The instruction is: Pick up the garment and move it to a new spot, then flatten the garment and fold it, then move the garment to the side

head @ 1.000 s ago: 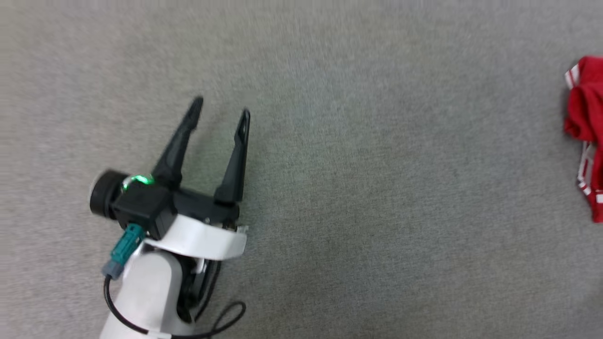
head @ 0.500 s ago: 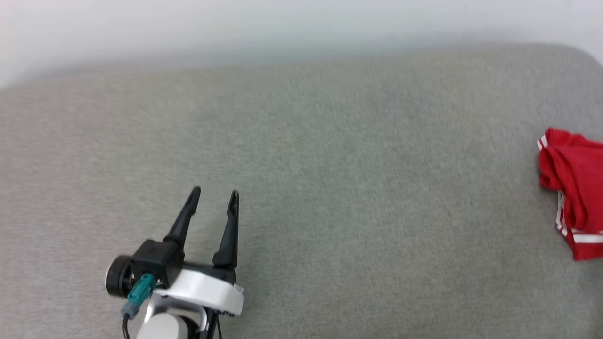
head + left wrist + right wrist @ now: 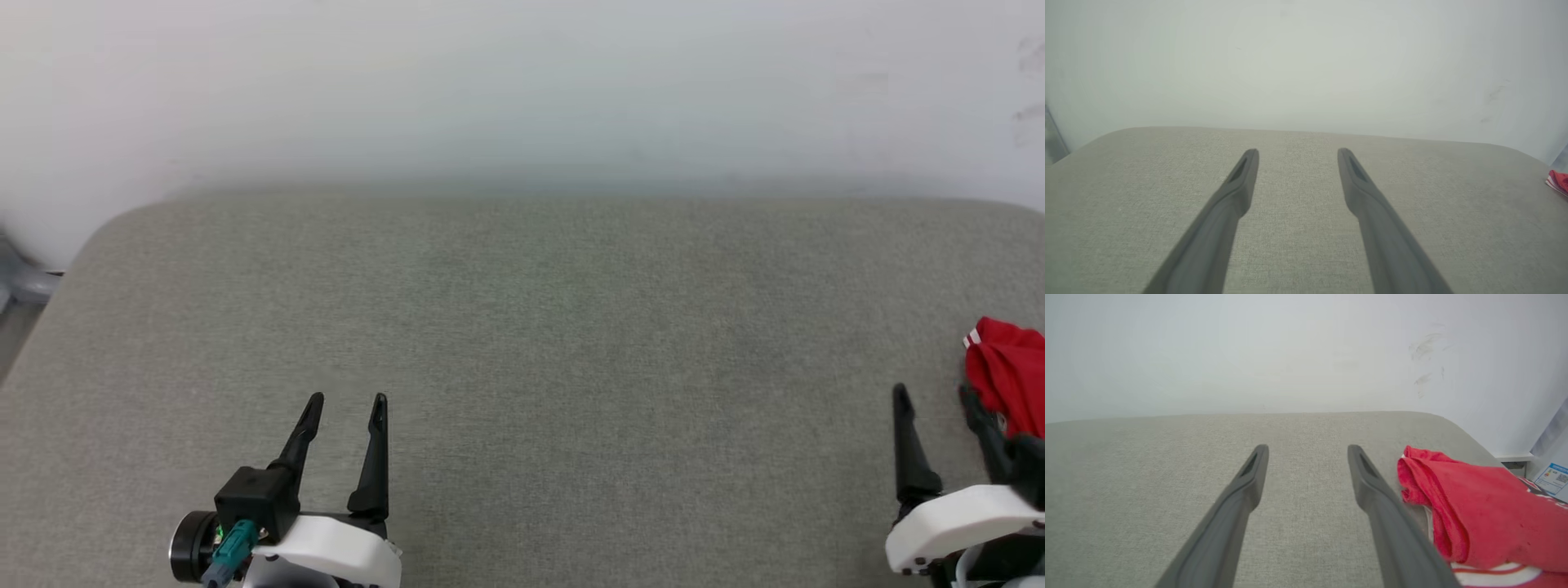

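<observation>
The garment (image 3: 1008, 371) is a folded bundle of bright red cloth with white striped trim, lying at the right edge of the grey cushioned surface (image 3: 539, 327). The right wrist view has the garment (image 3: 1474, 514) just right of the right finger, with nothing between the fingers. My right gripper (image 3: 935, 396) is open at the lower right, its right finger next to the cloth. Low on the left, my left gripper (image 3: 343, 400) is open over bare fabric. A sliver of the garment (image 3: 1559, 181) sits at the far right of the left wrist view.
A pale wall (image 3: 522, 90) rises behind the grey surface. The surface has rounded back corners; its left edge (image 3: 49, 302) drops to a floor. In the right wrist view a white label with a QR code (image 3: 1553, 478) stands beyond the garment.
The head camera has tilted up, so the wall and the surface's back edge now show. The right gripper has come into view beside the garment. The left gripper stays open.
</observation>
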### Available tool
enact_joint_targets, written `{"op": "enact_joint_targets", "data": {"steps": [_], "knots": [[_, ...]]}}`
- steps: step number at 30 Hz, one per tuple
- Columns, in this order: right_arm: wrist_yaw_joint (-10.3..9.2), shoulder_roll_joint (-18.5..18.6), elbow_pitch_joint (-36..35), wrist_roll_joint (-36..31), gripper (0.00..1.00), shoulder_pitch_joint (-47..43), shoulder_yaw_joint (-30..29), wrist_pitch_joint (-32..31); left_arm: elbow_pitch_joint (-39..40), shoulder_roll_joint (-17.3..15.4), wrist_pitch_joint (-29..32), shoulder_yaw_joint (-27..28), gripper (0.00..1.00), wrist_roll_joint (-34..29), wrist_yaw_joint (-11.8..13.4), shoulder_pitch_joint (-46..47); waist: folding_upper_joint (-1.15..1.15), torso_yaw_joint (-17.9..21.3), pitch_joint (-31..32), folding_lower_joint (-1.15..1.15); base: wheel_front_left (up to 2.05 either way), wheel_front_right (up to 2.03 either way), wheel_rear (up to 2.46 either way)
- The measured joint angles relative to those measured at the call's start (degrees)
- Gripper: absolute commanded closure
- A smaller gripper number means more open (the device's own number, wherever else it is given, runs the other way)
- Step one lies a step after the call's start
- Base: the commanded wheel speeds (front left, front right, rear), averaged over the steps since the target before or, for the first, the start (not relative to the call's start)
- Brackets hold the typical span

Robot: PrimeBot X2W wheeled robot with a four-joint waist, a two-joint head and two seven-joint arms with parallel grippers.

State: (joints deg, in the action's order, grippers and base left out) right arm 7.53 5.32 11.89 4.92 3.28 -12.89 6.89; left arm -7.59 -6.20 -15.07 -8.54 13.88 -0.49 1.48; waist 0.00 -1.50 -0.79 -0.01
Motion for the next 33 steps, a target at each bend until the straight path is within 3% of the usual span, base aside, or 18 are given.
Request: {"op": "enact_joint_targets", "data": {"steps": [6, 14, 33], "knots": [[0.00, -1.82, -12.51, -0.29, 0.00, -5.30, 3.83, -4.05, -0.44, -0.58, 0.00, 1.10, 0.00, 0.00, 0.07, -0.54, 0.00, -1.62, 1.46, 0.00, 0.00, 0.00, 0.00], [-0.01, -2.34, -24.04, 1.34, 0.00, -12.72, 4.52, -8.55, -1.10, -0.76, 0.00, 1.66, 0.00, -0.03, -0.36, -0.95, 0.00, -1.67, 2.09, 0.01, 0.00, 0.00, 0.00], [-0.01, -2.36, -27.40, 3.20, 0.00, -14.94, 5.59, -10.48, -2.27, -0.31, 0.01, 2.43, 0.00, -1.01, -1.66, -1.13, 0.00, -0.54, 1.84, 0.01, 0.00, 0.00, 0.00]]}}
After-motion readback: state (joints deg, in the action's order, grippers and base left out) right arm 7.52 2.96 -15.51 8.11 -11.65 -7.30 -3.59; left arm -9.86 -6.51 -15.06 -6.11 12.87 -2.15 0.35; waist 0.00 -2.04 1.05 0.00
